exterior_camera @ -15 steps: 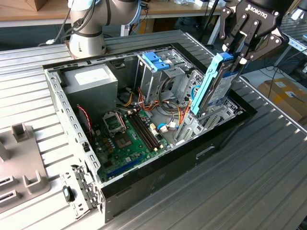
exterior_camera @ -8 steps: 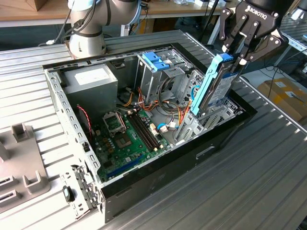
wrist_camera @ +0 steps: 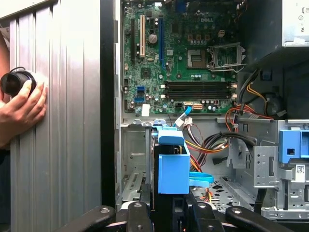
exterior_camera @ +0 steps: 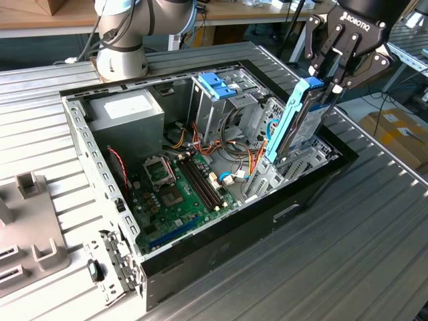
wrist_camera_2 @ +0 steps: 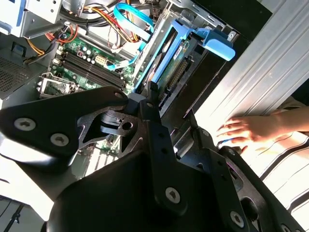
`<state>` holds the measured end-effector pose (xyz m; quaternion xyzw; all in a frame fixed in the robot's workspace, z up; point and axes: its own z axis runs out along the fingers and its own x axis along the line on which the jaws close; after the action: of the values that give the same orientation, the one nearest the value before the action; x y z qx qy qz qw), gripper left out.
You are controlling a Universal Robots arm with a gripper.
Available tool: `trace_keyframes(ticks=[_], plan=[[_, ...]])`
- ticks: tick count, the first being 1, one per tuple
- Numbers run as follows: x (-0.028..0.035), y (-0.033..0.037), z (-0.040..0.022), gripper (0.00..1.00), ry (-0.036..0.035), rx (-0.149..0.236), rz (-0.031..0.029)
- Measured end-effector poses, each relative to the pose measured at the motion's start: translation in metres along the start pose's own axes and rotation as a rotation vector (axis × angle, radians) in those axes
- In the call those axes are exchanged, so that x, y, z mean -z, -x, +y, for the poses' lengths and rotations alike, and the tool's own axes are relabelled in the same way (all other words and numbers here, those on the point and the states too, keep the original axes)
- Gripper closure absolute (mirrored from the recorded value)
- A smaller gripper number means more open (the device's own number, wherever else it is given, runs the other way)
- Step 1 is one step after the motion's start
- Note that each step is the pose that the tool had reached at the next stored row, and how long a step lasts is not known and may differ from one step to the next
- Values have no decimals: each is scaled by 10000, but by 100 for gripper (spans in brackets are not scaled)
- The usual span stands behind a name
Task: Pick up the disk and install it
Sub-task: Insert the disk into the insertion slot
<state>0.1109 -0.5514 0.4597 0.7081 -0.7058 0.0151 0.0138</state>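
Chiefly, the hazard sits at one corner of the computer case (exterior_camera: 227, 237), an open-topped black box lying on the ribbed table (exterior_camera: 361, 267). The gripper (exterior_camera: 326, 79) is clenched on the upper end of the disk (exterior_camera: 307, 124). The disk stands on edge in its blue carrier (exterior_camera: 286, 124), tilted, with its lower end inside the case's corner bay.

Judged from that tilt, the disk could jam or scrape against the bay's metal walls if pressed down off-line. A grasp at one end only may also let it pivot.

Loose coloured cables (exterior_camera: 234, 157) lie just beside the bay, toward the case's middle, and might be pinched under the carrier. A person's hand (wrist_camera_2: 248, 130) rests on the table just outside the case wall, near the arm, and risks contact.

Contents of the case, by size:
- a grey power-supply box (exterior_camera: 127, 114) at the corner well apart from the disk;
- a green motherboard (exterior_camera: 177, 194) on the case floor;
- a metal cage with a blue top (exterior_camera: 217, 87) near the bay;
- the cables, between cage and motherboard.
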Motion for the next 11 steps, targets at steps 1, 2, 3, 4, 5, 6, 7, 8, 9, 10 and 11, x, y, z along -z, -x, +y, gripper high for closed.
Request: trace_keyframes(ticks=[1,2,3,4,5,6,7,8,9,10,11], plan=[[-4,0,0,65,0,-1,1],[-5,0,0,65,0,-1,1],[-5,0,0,65,1,-1,3],[-7,0,-1,65,0,0,1],[-7,0,-1,65,1,-1,1],[-10,0,-1,65,0,0,0],[-14,0,-5,65,0,0,1],[-14,0,-5,65,1,-1,2],[-15,0,-5,65,0,-1,1],[-23,1,-5,65,0,0,-2],[-28,1,-5,65,0,-1,1]])
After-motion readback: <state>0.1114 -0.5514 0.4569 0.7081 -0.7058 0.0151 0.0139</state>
